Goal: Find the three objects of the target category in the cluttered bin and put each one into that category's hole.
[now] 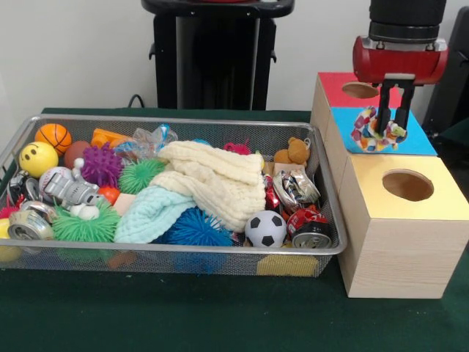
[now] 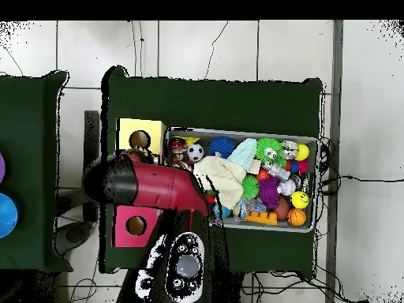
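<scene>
My gripper (image 1: 391, 126) hangs over the blue-topped box (image 1: 419, 138) at the right, shut on a small multicoloured patchwork toy (image 1: 374, 129). The toy covers the spot where the blue box's hole would be. Behind it is a red-topped box (image 1: 335, 81) with a round hole (image 1: 360, 89). In front is a yellow-topped box (image 1: 432, 170) with its own hole (image 1: 407, 185). The wire bin (image 1: 220, 250) lies left of the boxes, piled with toys. In the overhead view the red arm (image 2: 154, 185) hides the gripper and the blue box.
The bin holds a cream knitted hat (image 1: 216, 183), a pale blue knit (image 1: 150, 213), spiky balls (image 1: 101, 164), a soccer ball (image 1: 265, 229), a small basketball (image 1: 53, 136), a yellow smiley ball (image 1: 38, 158), a teddy bear (image 1: 294, 152) and crushed cans (image 1: 311, 227).
</scene>
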Available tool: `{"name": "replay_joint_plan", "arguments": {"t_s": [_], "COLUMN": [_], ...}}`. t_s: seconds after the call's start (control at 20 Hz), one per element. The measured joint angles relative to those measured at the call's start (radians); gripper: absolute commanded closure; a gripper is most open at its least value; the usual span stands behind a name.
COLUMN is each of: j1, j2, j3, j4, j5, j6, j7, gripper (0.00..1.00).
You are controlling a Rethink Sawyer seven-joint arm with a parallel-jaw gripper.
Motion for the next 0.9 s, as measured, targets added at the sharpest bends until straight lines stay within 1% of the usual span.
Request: {"name": "replay_joint_plan", "arguments": {"t_s": [0.4,0.55,0.65,0.9], "j1": [0.031,0.03,0.03,0.031], "j2": [0.023,0.037,0.058,0.083], "j3": [-0.023,-0.029,-0.035,-0.04], "j4": [-0.013,-0.021,-0.038,-0.075], "j5": [0.021,0.021,0.021,0.021], "j6": [0.033,0.033,0.038,0.059], "j7": [0.061,0.064,0.064,0.064], "gripper": [1.0,1.0,1.0,1.0]}}
